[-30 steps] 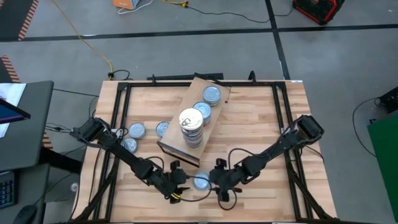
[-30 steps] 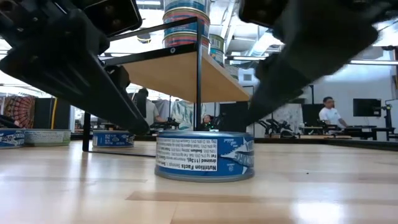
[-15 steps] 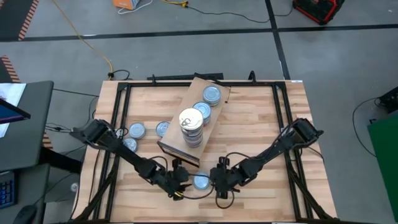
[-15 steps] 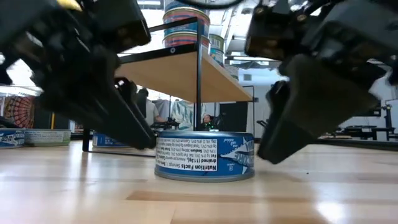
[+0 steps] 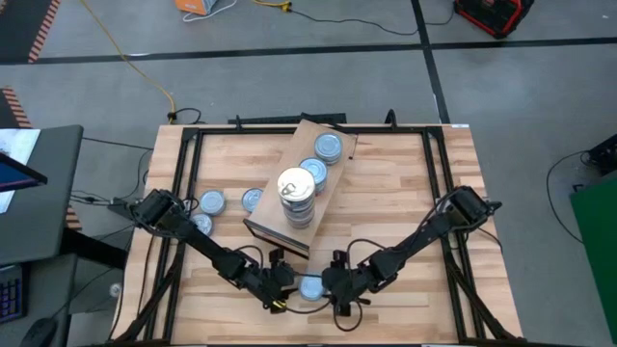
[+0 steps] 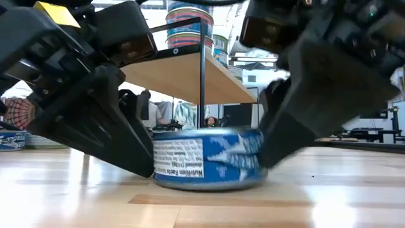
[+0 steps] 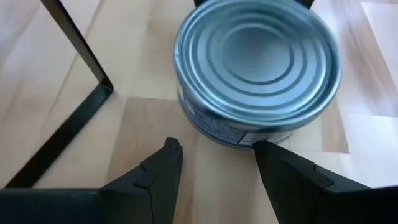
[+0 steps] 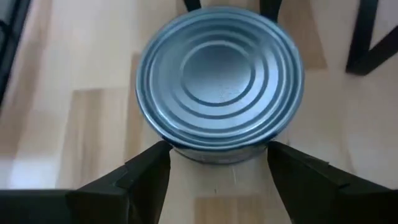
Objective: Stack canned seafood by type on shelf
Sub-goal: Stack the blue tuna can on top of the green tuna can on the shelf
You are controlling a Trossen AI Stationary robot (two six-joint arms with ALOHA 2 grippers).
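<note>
On the left of the tabletop point(image 5: 405, 193), seen from above, three blue-topped tins point(image 5: 212, 202) were placed close together just beside the shelf point(image 5: 337, 143), which lay at a slant near the middle. A tall stack of tins point(image 5: 295, 198) was set on the shelf's near end, with two short stacks point(image 5: 328, 147) farther along the board.

Near the front edge, a single blue tin point(image 5: 309, 286) was placed between both claws. The left claw point(image 5: 282, 286) was brought low against the tin's left side; its fingers point(image 7: 158, 171) were held apart, with the tips set just short of the tin point(image 7: 258, 68) and one tip touching its base. In the low view the left claw point(image 6: 136, 152) was pressed to the tin's label point(image 6: 202, 164).

On the tin's other side the right claw point(image 5: 335, 285) was lowered too. Its fingers point(image 8: 149, 165) were spread wide, both on that side of the tin point(image 8: 219, 81), at or near its wall, though a firm clamp could not be made out. In the low view the right claw point(image 6: 278, 136) was met by the tin's right edge.
</note>
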